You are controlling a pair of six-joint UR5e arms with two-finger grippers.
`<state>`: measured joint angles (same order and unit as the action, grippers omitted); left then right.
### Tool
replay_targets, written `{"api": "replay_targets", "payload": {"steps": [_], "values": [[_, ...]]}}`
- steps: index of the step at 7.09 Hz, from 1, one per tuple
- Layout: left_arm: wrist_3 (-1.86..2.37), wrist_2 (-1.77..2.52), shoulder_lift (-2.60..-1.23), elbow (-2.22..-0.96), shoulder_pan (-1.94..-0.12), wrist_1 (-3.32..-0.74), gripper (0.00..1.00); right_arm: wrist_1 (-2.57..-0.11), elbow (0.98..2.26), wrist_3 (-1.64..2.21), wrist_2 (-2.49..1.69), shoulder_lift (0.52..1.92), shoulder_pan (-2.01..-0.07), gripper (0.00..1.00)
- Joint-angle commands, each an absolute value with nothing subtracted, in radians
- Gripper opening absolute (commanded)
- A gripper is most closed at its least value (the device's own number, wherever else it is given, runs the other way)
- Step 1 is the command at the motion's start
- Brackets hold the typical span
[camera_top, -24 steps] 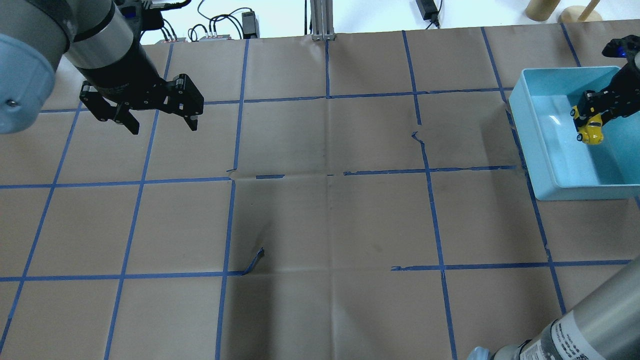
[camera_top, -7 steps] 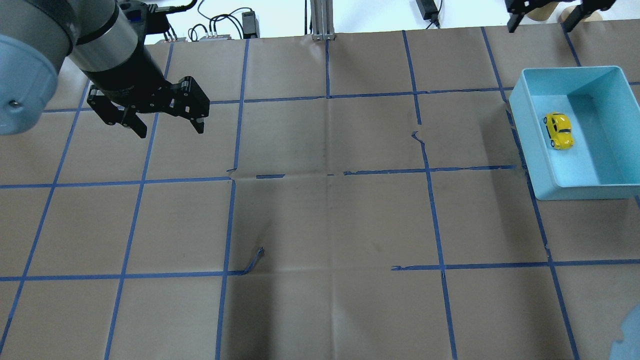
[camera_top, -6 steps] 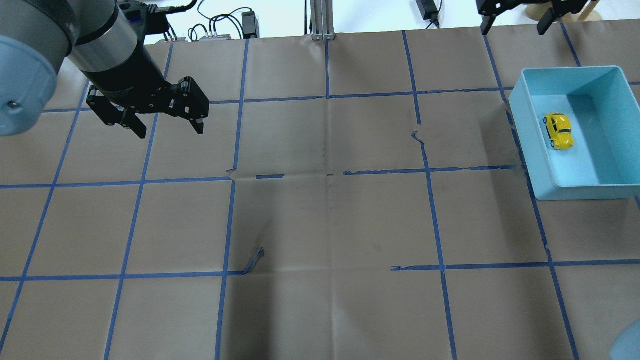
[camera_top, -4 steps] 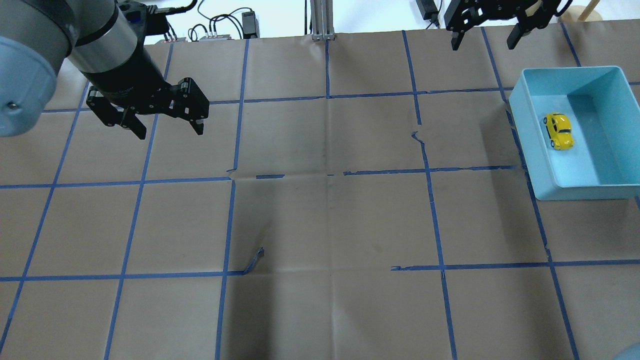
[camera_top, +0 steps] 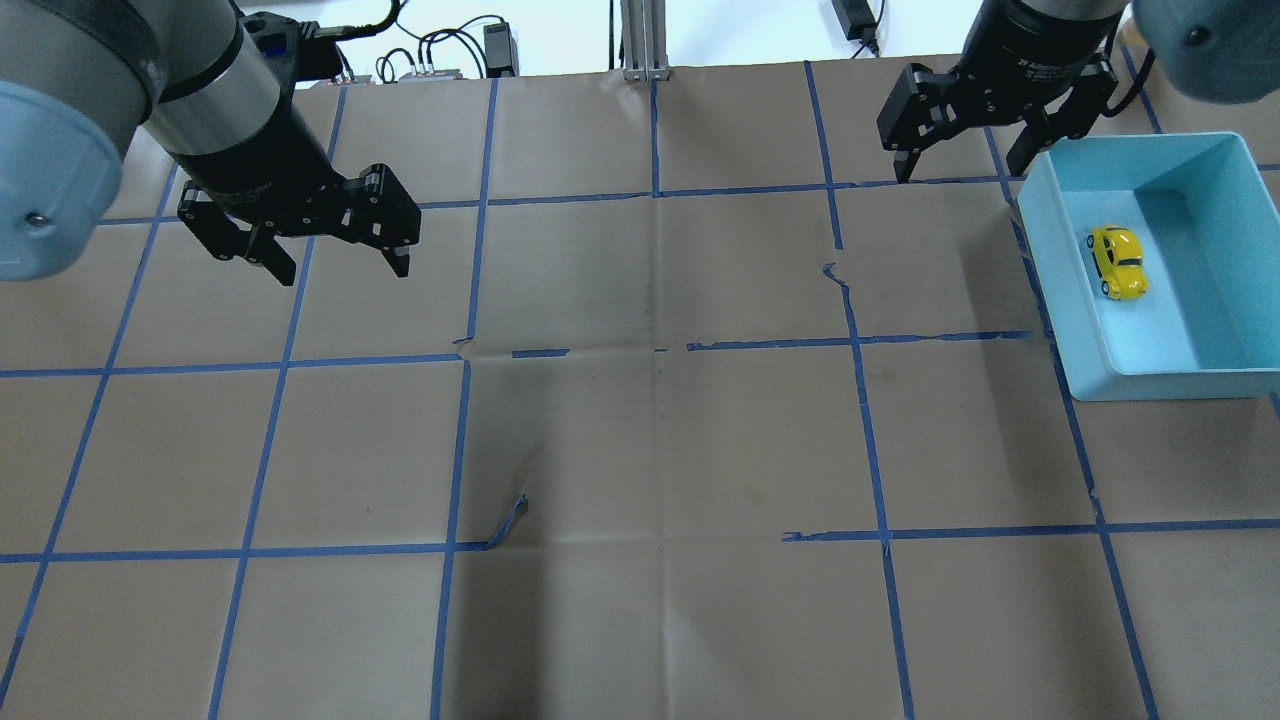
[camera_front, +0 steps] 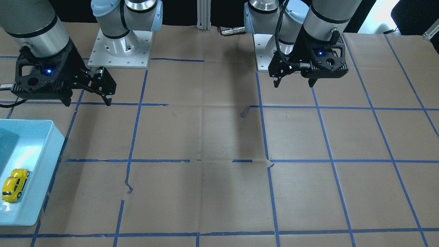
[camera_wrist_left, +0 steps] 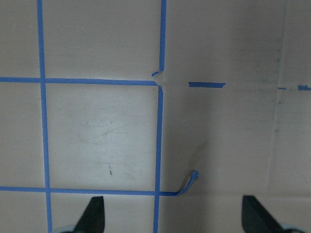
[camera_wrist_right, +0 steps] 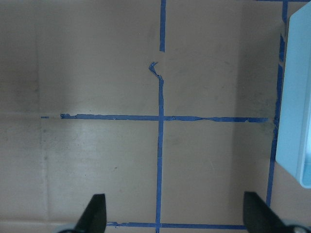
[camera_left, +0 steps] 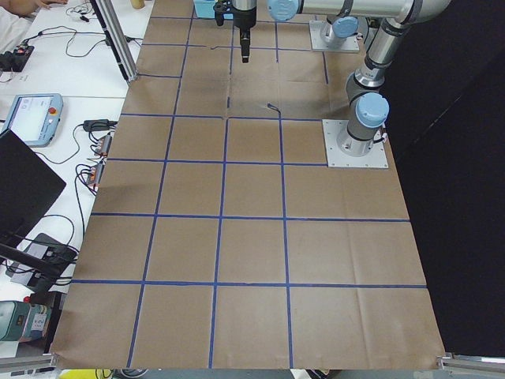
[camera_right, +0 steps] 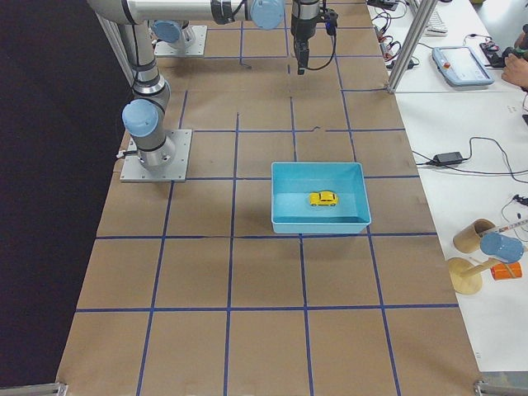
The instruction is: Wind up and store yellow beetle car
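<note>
The yellow beetle car [camera_top: 1117, 262] stands on its wheels inside the light blue bin [camera_top: 1160, 385] at the table's right end, near the bin's left wall. It also shows in the front view [camera_front: 13, 185] and the right side view [camera_right: 323, 199]. My right gripper [camera_top: 960, 172] is open and empty, in the air just beyond the bin's far left corner, apart from the car. My left gripper [camera_top: 342, 272] is open and empty over the far left of the table. Both wrist views show only taped paper between open fingertips [camera_wrist_left: 95, 216] [camera_wrist_right: 95, 216].
Brown paper with a blue tape grid covers the table. A loose curl of tape [camera_top: 510, 520] sticks up left of centre. Cables and power bricks [camera_top: 440, 50] and a metal post [camera_top: 640, 40] lie at the far edge. The bin's edge shows in the right wrist view [camera_wrist_right: 296, 97].
My right gripper, which held the car over the bin, has let it go. The gripper rose to the far edge, then moved left and back beside the bin's far left corner. The left gripper barely moved.
</note>
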<state>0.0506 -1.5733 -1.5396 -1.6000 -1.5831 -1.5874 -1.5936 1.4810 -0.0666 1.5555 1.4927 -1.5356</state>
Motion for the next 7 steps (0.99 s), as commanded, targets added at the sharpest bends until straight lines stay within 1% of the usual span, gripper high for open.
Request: {"api": "replay_targets", "payload": {"steps": [1, 7], "values": [[0.051, -1.574, -1.542, -1.601, -1.582, -1.588, 0.99, -1.604, 1.487, -0.084, 1.557, 1.506, -1.532, 1.0], [0.051, -1.574, -1.539, -1.6, -1.582, -1.589, 0.99, -1.617, 1.489, -0.084, 1.557, 1.508, -1.532, 1.0]]}}
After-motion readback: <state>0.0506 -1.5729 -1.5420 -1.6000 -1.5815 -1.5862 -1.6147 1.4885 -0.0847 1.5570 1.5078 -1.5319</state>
